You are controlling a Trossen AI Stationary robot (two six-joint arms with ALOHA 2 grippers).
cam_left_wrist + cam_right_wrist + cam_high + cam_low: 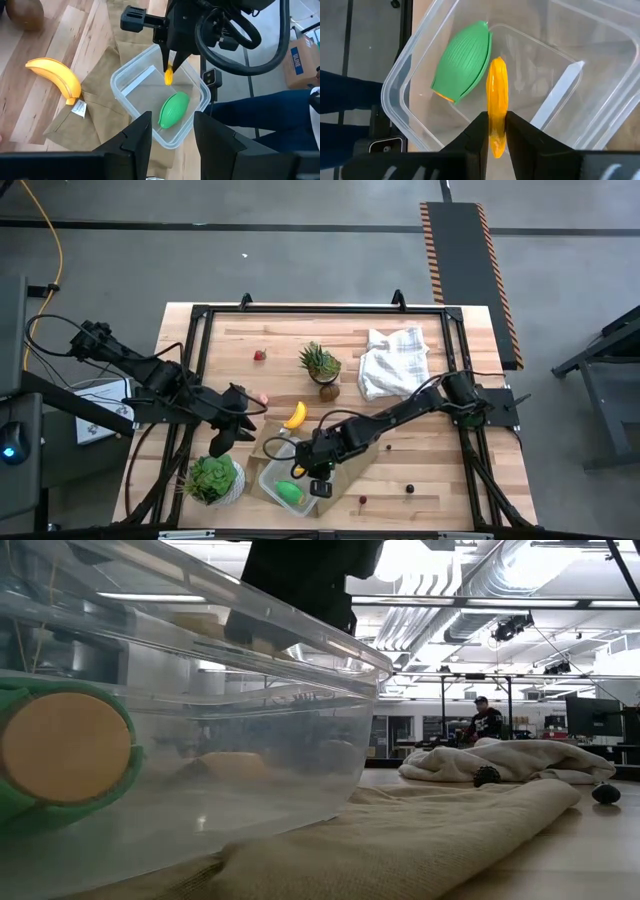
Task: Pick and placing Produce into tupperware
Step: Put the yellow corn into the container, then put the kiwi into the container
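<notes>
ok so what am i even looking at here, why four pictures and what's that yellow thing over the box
It is a robot with two dark arms at a wooden table, shown by four cameras at once: one overhead, one at table height, and one on each wrist.

The right gripper hangs over the clear tupperware, pinching a yellow-orange piece of toy produce between its fingers. A green oval already lies inside the box. The left gripper waits nearby, open and empty, and its camera looks at the box.

Also on the table: a yellow banana, a red strawberry, a white cloth, two potted plants, and a brown cloth under the box.
</notes>
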